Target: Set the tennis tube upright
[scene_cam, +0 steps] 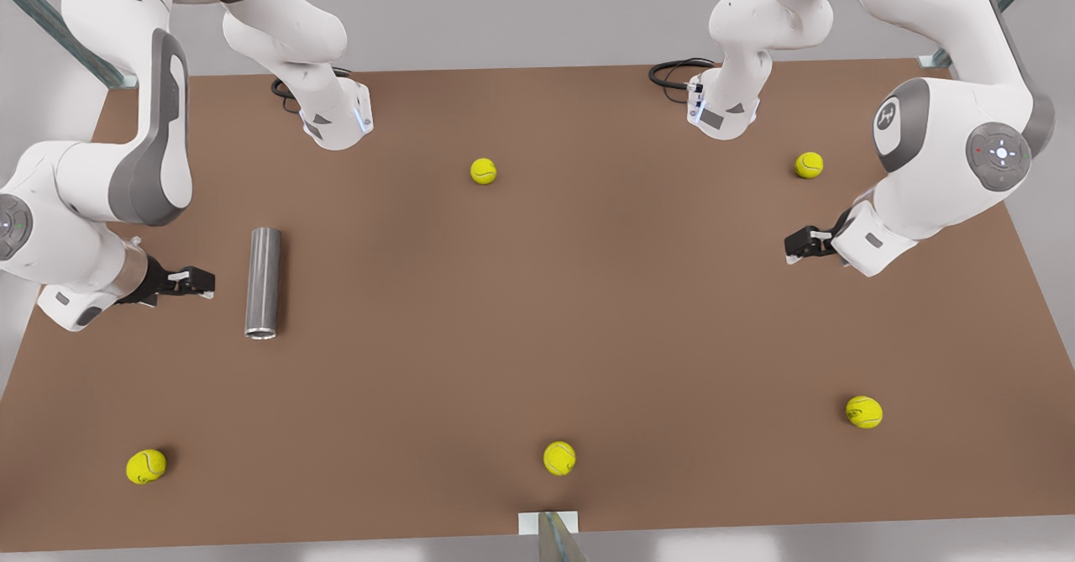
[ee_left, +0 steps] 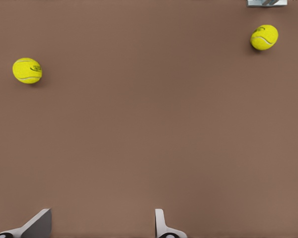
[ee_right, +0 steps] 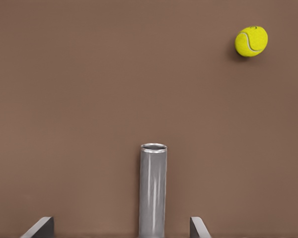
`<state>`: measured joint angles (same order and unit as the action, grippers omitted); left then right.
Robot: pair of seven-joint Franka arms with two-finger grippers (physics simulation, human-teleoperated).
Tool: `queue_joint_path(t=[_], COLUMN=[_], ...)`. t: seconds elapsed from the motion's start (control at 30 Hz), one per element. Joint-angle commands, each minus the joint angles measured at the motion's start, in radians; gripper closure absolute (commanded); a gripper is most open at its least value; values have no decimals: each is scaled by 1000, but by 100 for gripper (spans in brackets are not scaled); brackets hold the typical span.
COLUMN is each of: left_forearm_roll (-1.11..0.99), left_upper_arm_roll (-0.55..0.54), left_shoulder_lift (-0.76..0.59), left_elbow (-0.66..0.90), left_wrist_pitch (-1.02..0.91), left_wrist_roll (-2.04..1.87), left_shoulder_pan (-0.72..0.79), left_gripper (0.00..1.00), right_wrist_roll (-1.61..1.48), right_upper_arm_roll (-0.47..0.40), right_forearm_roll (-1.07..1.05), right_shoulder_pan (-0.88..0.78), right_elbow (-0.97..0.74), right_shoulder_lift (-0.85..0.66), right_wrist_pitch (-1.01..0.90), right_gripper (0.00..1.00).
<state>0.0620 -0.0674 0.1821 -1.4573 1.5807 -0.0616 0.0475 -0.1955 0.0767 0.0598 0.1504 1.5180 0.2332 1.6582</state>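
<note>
The right claw (scene_cam: 200, 282), black with pale fingertips, hangs at the front view's left with its fingers spread wide, gripping nothing. In the right wrist view both fingertips (ee_right: 38, 227) stand apart with the slim grey metallic tennis tube (scene_cam: 263, 282) lying between their lines, not touching either. The tube lies flat on its side just beside this claw, its lighter rim (ee_right: 153, 148) at the end pointing away from the wrist camera, toward the near edge of the desk in the front view.

The left claw (scene_cam: 799, 245) waits at the front view's right, well apart from the tube, also open and empty; its pale fingertips (ee_left: 161, 223) show with bare surface between them.

Everything rests on a flat brown desk (scene_cam: 537, 310) with plain grey surroundings. Two white arm bases are mounted along its far edge, each with a black cable beside it.

There is one tube and five small yellow tennis balls: one far centre (scene_cam: 483, 170), one far right (scene_cam: 809, 165), one near right (scene_cam: 863, 412), one near centre (scene_cam: 559, 458), and one near left (scene_cam: 145, 465). All lie well apart from the tube.
</note>
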Motion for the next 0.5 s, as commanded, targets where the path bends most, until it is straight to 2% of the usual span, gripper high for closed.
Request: queue_joint_path(t=[0.0,0.1,0.13,0.2,0.23,0.27,0.37,0.47], left_forearm_roll=[-1,1,24,221,330,377,438,438], left_upper_arm_roll=[0,0,-3,-8,-8,-9,-9,-9], left_shoulder_lift=[-1,0,10,66,86,131,172,212], left_elbow=[0,3,6,44,46,46,45,41], left_wrist_pitch=[1,2,16,18,82,110,193,212], left_wrist_roll=[0,-1,-20,-21,-23,-23,-21,-20], left_shoulder_pan=[2,2,18,46,55,74,86,78], left_gripper=[0,0,0,0,0,0,0,0], right_wrist_roll=[1,10,11,19,33,94,93,51], right_upper_arm_roll=[0,0,0,2,17,67,69,72], right_forearm_roll=[0,-3,-3,-15,-17,-17,-18,-34], right_shoulder_pan=[1,1,8,-2,-8,3,21,100], right_elbow=[1,36,105,226,281,364,406,603], right_shoulder_lift=[0,-29,-81,-173,-207,-255,-224,-222], right_wrist_pitch=[-2,-8,2,5,8,37,67,273], right_gripper=[0,0,0,0,0,0,0,0])
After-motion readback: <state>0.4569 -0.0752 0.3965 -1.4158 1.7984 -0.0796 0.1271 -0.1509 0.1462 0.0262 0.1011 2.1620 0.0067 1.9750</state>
